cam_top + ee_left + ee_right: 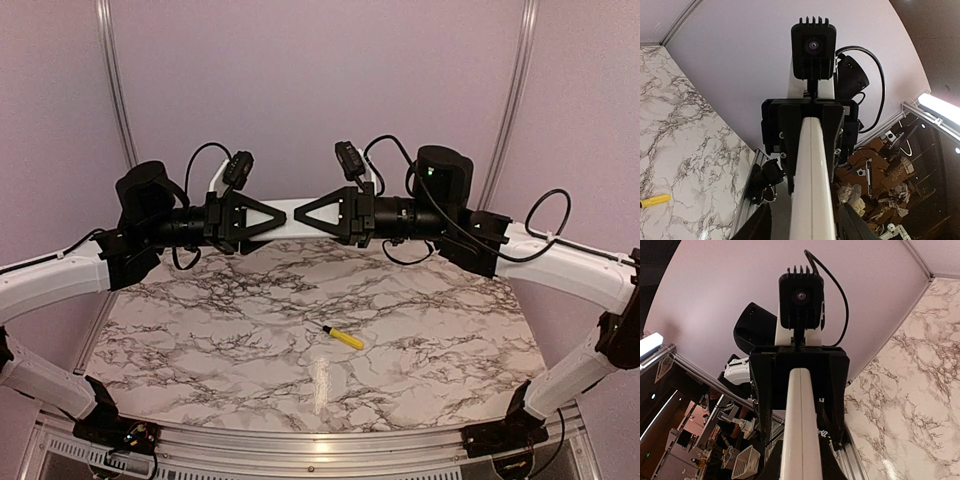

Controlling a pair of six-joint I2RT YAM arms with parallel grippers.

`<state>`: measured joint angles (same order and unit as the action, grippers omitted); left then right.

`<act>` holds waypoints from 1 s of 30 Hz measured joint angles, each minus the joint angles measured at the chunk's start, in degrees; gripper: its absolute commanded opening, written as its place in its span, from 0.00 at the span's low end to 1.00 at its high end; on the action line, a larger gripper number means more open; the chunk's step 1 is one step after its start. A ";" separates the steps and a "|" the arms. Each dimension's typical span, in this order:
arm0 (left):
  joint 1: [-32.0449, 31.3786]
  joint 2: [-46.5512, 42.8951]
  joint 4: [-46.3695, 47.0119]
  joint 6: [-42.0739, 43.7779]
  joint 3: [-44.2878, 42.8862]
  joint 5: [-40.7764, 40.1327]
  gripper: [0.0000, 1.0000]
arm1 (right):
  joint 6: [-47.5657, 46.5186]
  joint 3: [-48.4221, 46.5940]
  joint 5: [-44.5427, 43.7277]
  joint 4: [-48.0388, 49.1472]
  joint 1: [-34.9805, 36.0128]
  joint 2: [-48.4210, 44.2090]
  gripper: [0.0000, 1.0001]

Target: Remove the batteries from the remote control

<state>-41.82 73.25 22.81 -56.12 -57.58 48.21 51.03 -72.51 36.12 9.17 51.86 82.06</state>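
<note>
Top external: remote control [290, 208] hangs mid-air between both arms, long axis left-right.
Right fingers [318, 207] clamp one end; left fingers [756, 228] straddle the other, gaps visible.

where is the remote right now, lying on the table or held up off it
Held up: the remote control spans between the right gripper and the left gripper, well above the marble table.

White-shelled arms [45, 280], black joint housings [145, 190], looping black cables [882, 75], black finned wrist camera [813, 47], black triangular left gripper [284, 214]
</note>
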 measured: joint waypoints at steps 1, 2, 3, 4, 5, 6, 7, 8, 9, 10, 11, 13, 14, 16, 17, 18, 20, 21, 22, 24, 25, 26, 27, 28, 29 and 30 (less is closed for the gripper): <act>-0.28 0.55 0.02 0.00 -0.02 0.04 0.28 | 0.00 0.00 0.04 0.00 0.00 0.00 0.00; -0.46 0.90 -0.07 -0.04 -0.07 0.07 0.18 | -0.02 0.00 0.07 0.04 0.00 0.00 0.00; -0.63 1.31 -0.17 -0.02 -0.13 0.11 0.09 | -0.02 0.00 0.07 0.11 0.00 0.02 0.00; -0.81 1.51 0.13 -0.13 -0.26 0.48 0.03 | -0.04 0.00 -0.15 -0.42 0.00 0.02 0.00; -0.87 1.51 0.44 0.42 -0.42 0.66 0.00 | 0.37 0.00 0.02 -0.26 -0.11 0.11 0.00; -0.87 1.51 0.50 0.35 -0.52 0.72 0.00 | 0.59 -0.02 0.04 -0.13 -0.20 0.11 0.00; -0.90 1.51 0.61 0.31 -0.66 0.79 0.00 | 0.70 -0.02 0.07 0.02 -0.17 0.09 0.00; -0.98 1.51 0.66 0.28 -0.68 0.70 0.00 | 0.66 -0.02 0.09 0.09 -0.15 0.02 0.00; -1.01 1.51 0.63 0.26 -0.68 0.61 0.00 | 0.68 -0.02 0.09 0.09 -0.15 0.02 0.00; -1.01 1.51 0.55 0.22 -0.68 0.55 0.00 | 0.68 -0.02 0.09 0.02 -0.17 0.02 0.00; -1.01 1.51 0.55 0.17 -0.68 0.52 0.00 | 0.68 -0.02 0.07 -0.02 -0.17 0.02 0.05; -1.05 1.51 0.55 0.15 -0.68 0.42 0.00 | 0.63 -0.02 0.04 -0.20 -0.15 0.00 0.19; -1.05 1.51 0.52 0.13 -0.68 0.35 0.00 | 0.55 -0.07 0.00 -0.35 -0.17 0.00 0.32; -1.09 1.51 0.37 -0.07 -0.68 0.00 0.00 | -0.02 -0.61 -0.59 -1.75 -0.15 0.00 0.55; -1.16 1.49 0.11 -0.04 -0.68 -0.76 0.00 | -0.98 -1.16 -0.85 -3.04 -0.15 0.00 0.63; -1.16 1.49 -0.44 -0.11 -0.68 -1.20 0.00 | -1.84 -1.68 -1.16 -4.24 -0.09 -0.02 0.72; -1.16 1.22 -2.27 0.09 -0.68 -2.40 0.00 | -3.37 -2.82 -2.32 -6.84 -0.11 -0.20 0.79; -1.16 0.98 -2.97 0.24 -0.68 -2.78 0.00 | -3.76 -3.08 -2.78 -7.85 -0.17 -0.35 0.82; -1.16 0.63 -3.89 0.55 -0.68 -3.30 0.00 | -4.50 -3.37 -3.17 -9.20 -0.42 -0.66 0.83; -1.16 -0.26 -5.55 1.31 -0.68 -4.24 0.00 | -5.60 -3.52 -4.07 -11.69 -0.83 -1.62 0.84; -1.16 -0.79 -6.43 1.70 -0.68 -4.81 0.00 | -6.12 -3.54 -4.37 -13.00 -1.18 -2.19 0.84; -1.16 -1.31 -7.19 2.14 -0.66 -5.27 0.00 | -6.60 -3.54 -4.81 -14.25 -1.57 -2.71 0.84; -1.16 -1.81 -7.93 2.56 -0.66 -5.84 0.00 | -7.04 -3.54 -5.14 -15.21 -1.92 -3.17 0.84; -1.16 -2.25 -8.72 2.93 -0.66 -6.34 0.00 | -7.63 -3.63 -5.60 -16.87 -2.40 -3.78 0.84; -1.16 -2.56 -9.38 3.34 -0.66 -6.78 0.00 | -8.04 -3.65 -5.88 -17.94 -2.73 -4.22 0.84; -1.16 -2.84 -10.10 3.76 -0.66 -7.23 0.00 | -8.55 -3.76 -6.27 -19.41 -3.08 -4.66 0.84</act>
<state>-42.98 70.41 12.71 -52.36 -58.24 40.97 42.48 -76.27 29.85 -10.24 48.77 77.41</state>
